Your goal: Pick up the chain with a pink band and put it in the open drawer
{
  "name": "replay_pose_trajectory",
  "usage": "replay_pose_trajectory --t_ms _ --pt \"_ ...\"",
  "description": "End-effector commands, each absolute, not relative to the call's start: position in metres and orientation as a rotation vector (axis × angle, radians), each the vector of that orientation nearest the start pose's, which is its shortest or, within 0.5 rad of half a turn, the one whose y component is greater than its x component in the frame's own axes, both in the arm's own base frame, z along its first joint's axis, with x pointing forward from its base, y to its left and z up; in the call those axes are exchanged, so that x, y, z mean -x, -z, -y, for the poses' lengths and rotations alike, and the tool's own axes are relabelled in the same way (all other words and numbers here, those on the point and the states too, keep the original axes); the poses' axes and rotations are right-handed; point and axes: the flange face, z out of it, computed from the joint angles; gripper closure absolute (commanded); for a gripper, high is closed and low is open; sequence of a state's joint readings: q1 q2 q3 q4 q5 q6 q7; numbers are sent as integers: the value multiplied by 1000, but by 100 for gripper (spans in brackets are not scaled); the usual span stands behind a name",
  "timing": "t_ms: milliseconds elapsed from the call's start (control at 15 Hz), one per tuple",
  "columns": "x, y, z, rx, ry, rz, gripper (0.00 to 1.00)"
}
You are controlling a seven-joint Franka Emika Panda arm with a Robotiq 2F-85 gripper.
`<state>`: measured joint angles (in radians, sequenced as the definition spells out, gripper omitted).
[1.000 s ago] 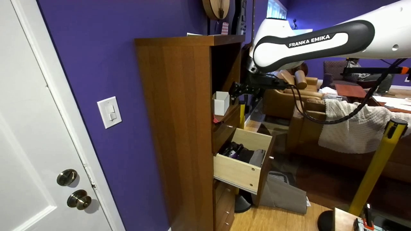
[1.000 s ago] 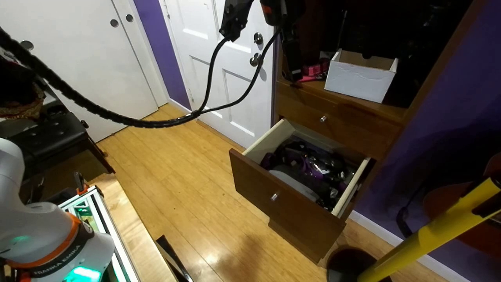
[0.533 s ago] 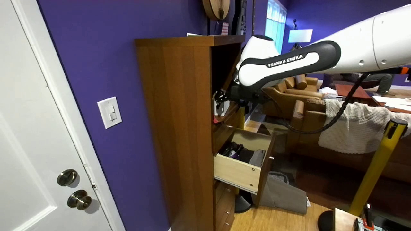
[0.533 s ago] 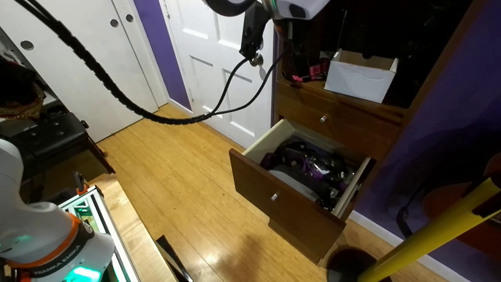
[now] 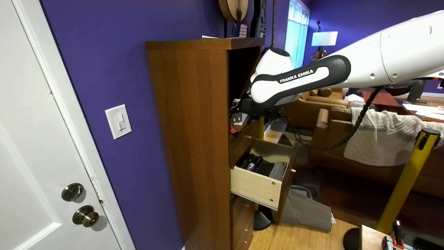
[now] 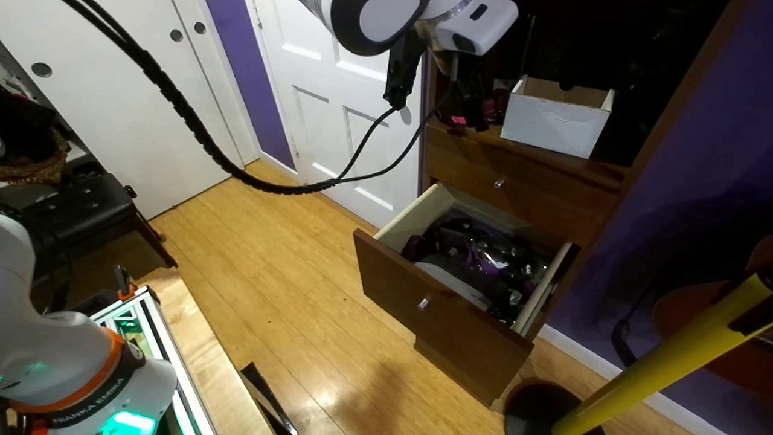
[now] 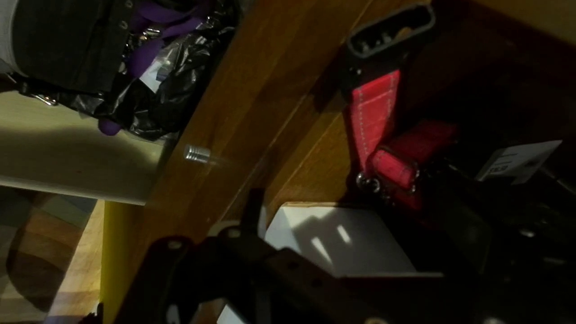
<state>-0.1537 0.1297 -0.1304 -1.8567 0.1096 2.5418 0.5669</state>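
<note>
Wrist view shows the chain with a pink band (image 7: 374,119) lying on the wooden shelf (image 7: 317,168) above the open drawer (image 5: 256,185), not yet lifted. Its black buckle-like end (image 7: 380,62) is near the front edge, and some metal links (image 7: 368,182) lie close to the white box (image 7: 355,252); whether they touch it, I cannot say. The gripper (image 5: 234,107) is at this shelf, but it appears so dark that I cannot tell if it is spread or closed; the visible part of the band is free of it.

The first risk, I think, is the box: if the gripper goes lower on that side, a tip may strike the wall and push it. Secondly, the light is poor, so the depth could be judged wrongly and the tips might press on the wood or miss the strand. As the links look loose, a grip on one end only could let the rest swing and catch on the drawer's rim or among the black and purple things (image 6: 483,260) inside.

About writing: a small white label (image 7: 517,162) beyond the band has dark marks, which I cannot read with certainty. The robot arm (image 5: 364,60) carries "FRANKA EMIKA", and the same name stands on its base (image 6: 66,359) in an exterior view.
</note>
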Motion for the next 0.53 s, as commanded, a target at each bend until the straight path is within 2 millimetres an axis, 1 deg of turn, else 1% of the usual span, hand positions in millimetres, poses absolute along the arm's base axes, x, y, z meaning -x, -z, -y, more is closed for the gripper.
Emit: replay_pose_trajectory --t_ms 0,467 --pt "-624 -507 174 2545 844 -1275 0" --pt "-637 -494 166 2529 899 -1249 0"
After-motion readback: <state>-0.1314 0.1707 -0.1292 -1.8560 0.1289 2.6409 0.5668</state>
